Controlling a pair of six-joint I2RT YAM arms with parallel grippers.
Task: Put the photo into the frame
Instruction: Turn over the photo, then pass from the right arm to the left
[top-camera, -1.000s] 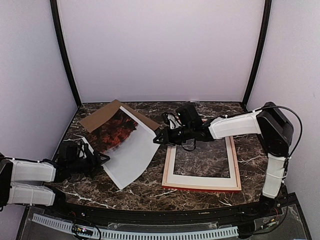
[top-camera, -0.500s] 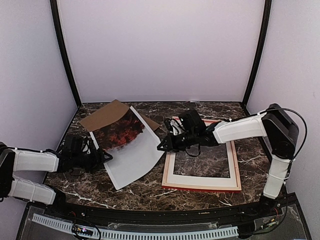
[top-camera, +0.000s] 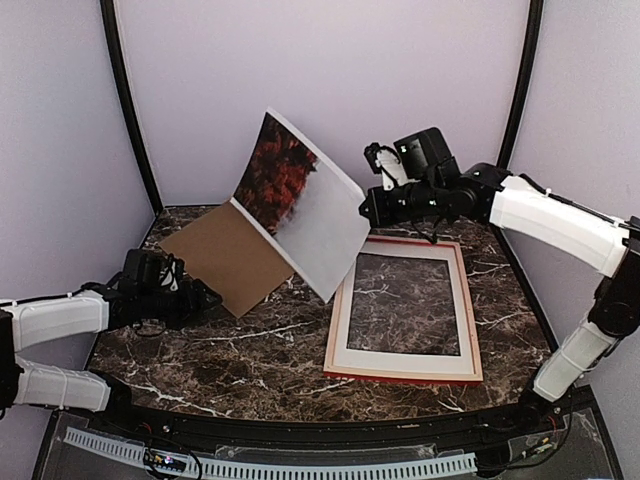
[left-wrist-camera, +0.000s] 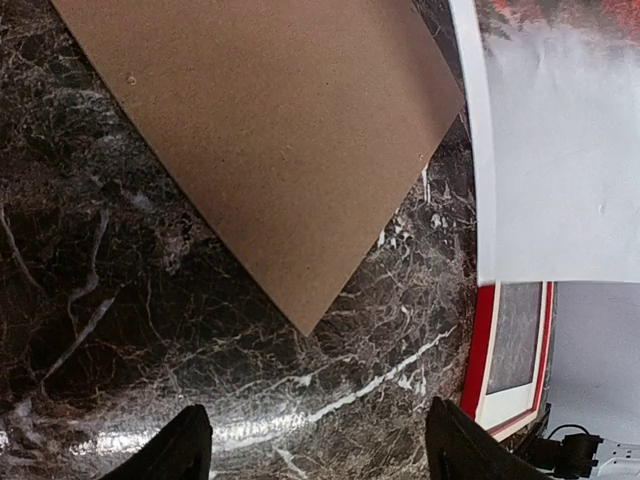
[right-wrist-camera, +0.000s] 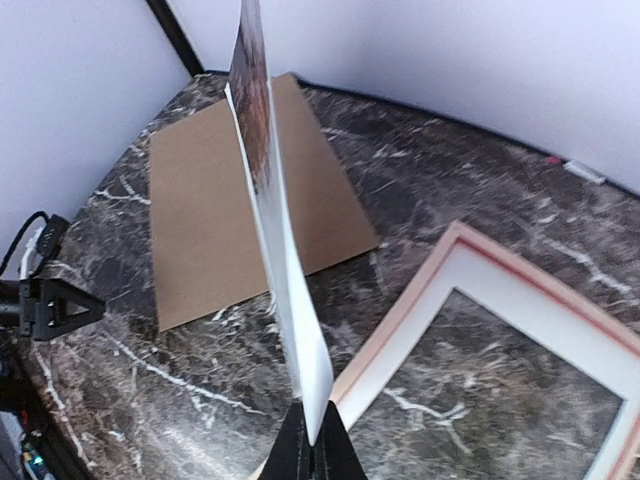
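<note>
We hold the photo (top-camera: 300, 200) aloft at upper centre of the top view. The right gripper (top-camera: 364, 208) pinches its right edge, so the sheet clears the board (top-camera: 225, 265) and can swing over the frame (top-camera: 400, 365), flat at lower right. Our left gripper (top-camera: 200, 298) hovers low at left, fingers spread and empty, probably kept out of the way. The right wrist view shows the photo edge-on between the pressed fingers (right-wrist-camera: 340, 458); the top view shows its printed face.

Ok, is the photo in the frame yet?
Out. The photo hangs tilted in the air, its edge pinched by the right gripper; the frame lies flat, table showing through it.
</note>
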